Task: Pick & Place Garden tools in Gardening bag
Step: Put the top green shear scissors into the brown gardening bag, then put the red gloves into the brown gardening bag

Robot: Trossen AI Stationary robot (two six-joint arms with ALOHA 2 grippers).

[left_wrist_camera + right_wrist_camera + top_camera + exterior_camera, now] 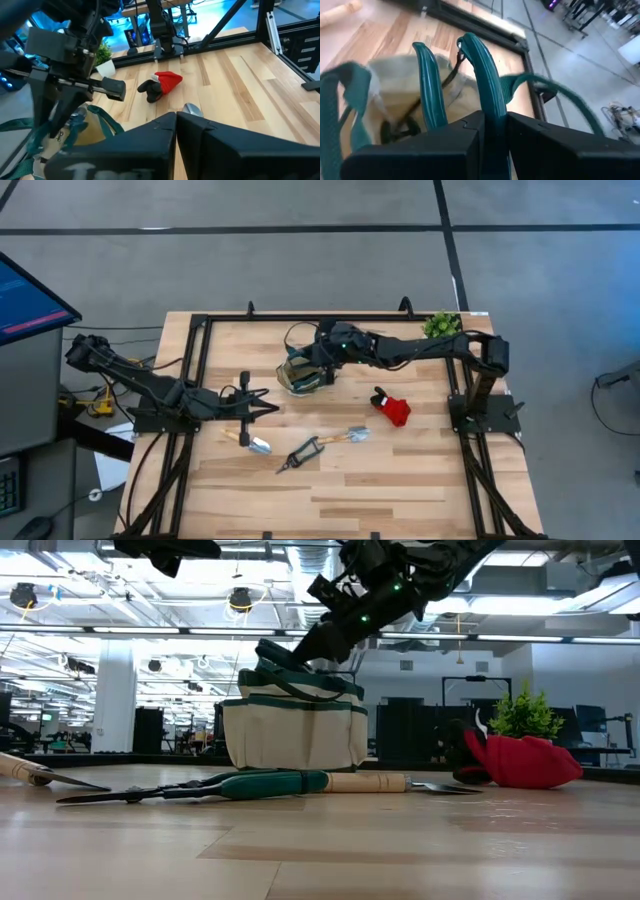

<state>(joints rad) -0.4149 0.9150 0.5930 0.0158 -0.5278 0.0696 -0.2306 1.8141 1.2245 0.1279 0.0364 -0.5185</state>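
High view puts your right gripper (322, 368) directly over the cream fabric gardening bag with dark green trim (300, 376), which stands at the table's far-centre. Right wrist view shows its fingers pinched onto the bag's curved teal green loop handles (482, 80), above the bag's open mouth (400, 107); loose parts of the handles flop to either side. Low view confirms the bag (294, 730) upright on the light wooden table (330, 840), with the arm coming down onto its top. Your left gripper (262, 404) waits well above the table's left-centre, fingers pressed together, holding nothing. Still on the table nearer the front: a silver trowel with a wooden handle (250, 442) just beside the left gripper, black-bladed clippers (301, 453) at centre, and a wood-handled silver tool (350, 435) just right of them. Red-and-black piece (392, 409) lies well right of the bag, near the right arm's base. Small green potted plant (441, 326) sits at the far right corner.
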